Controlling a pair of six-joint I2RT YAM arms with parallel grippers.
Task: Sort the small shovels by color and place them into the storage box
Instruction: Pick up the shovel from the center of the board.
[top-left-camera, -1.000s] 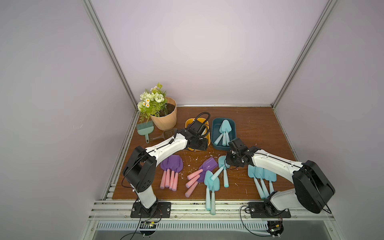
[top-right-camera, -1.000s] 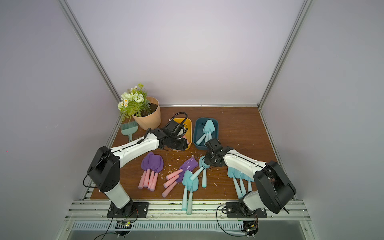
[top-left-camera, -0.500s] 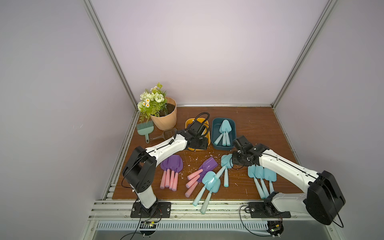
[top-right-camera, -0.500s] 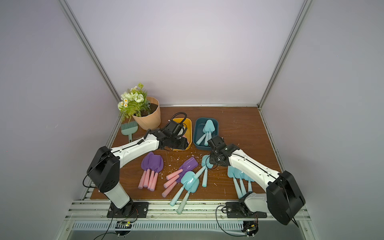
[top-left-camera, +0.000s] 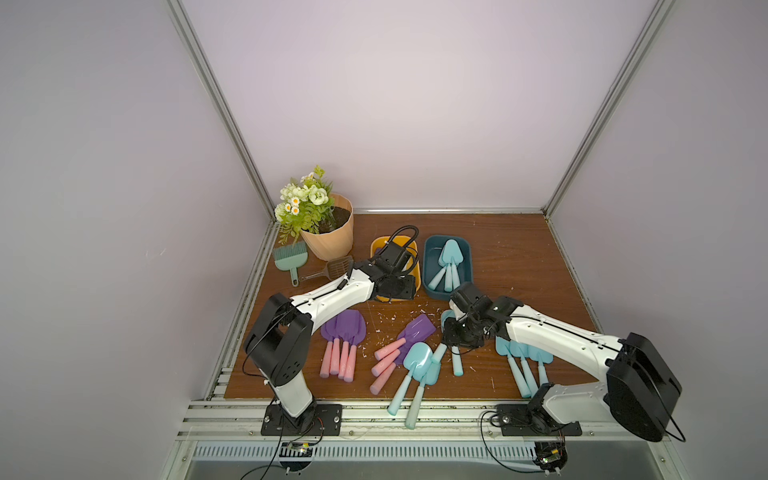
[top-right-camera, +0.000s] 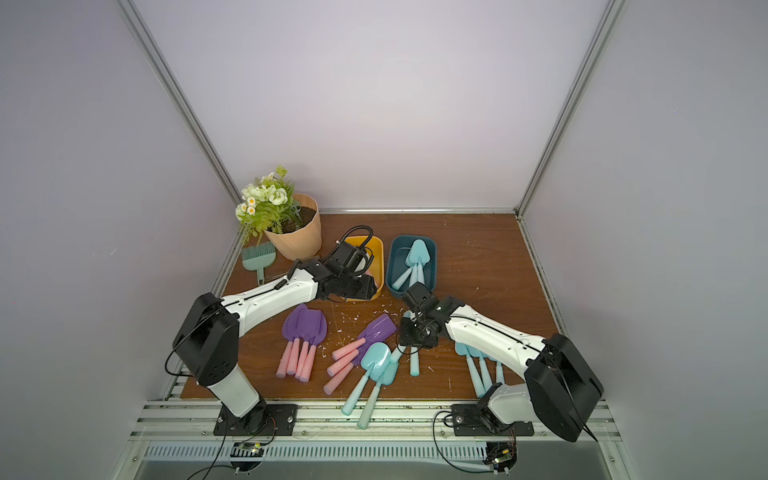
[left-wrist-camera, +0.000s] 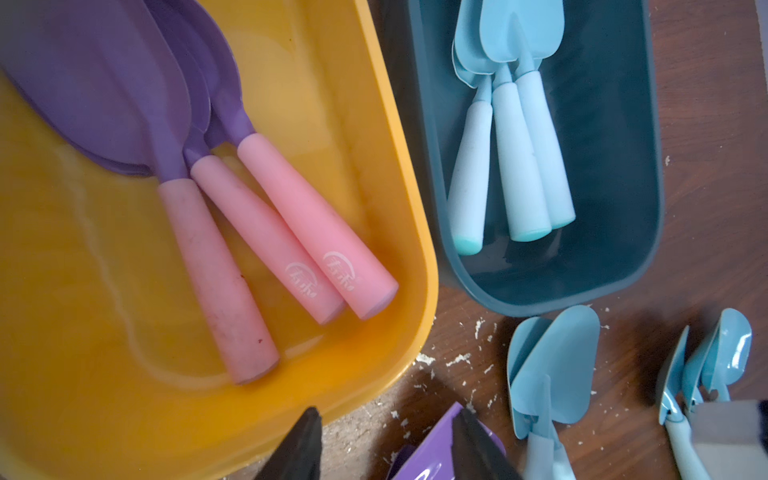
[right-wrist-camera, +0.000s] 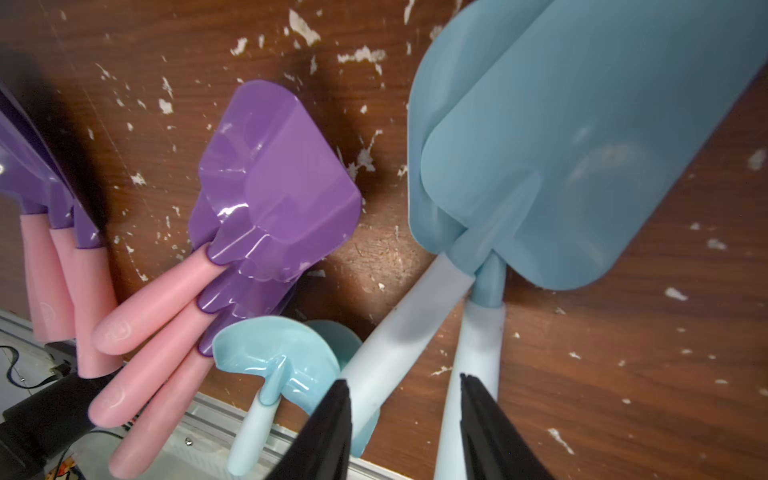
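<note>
- The right tool (right-wrist-camera: 403, 378) hangs released and empty over two blue shovels (right-wrist-camera: 540, 166) on the worktop (right-wrist-camera: 623, 353). Their blades are stacked and both handles run up between its parted fingers.
- Closing here could catch both handles at once, or pinch one and drag its nested partner askew.
- Just beside them, a second blue pair (top-left-camera: 417, 363) lies with handles reaching past the worktop's front edge over the rail (top-left-camera: 374, 409). A nudge from the arm could tip them off.
- The left tool (left-wrist-camera: 384, 411), also released and holding nothing, hovers between the yellow box (left-wrist-camera: 104, 311) and the blade of one of three purple shovels (top-left-camera: 417, 330) lying mid-worktop.
- A grip on that glossy blade rather than a pink handle may well slip.
- Both arms crowd the centre, so a shared reach into the middle piles risks a clash of wrists.
- The yellow box holds three purple shovels, handles fanned toward one corner.
- The teal box (left-wrist-camera: 561, 299), touching or just beside it, holds three blue shovels.
- Unsorted on the worktop are four purple ones (top-left-camera: 343, 332) near the left arm and three blue ones (top-left-camera: 523, 353) partly under the right arm.
- The pot (top-left-camera: 328, 245) in the far corner holds flowers and soil.
</note>
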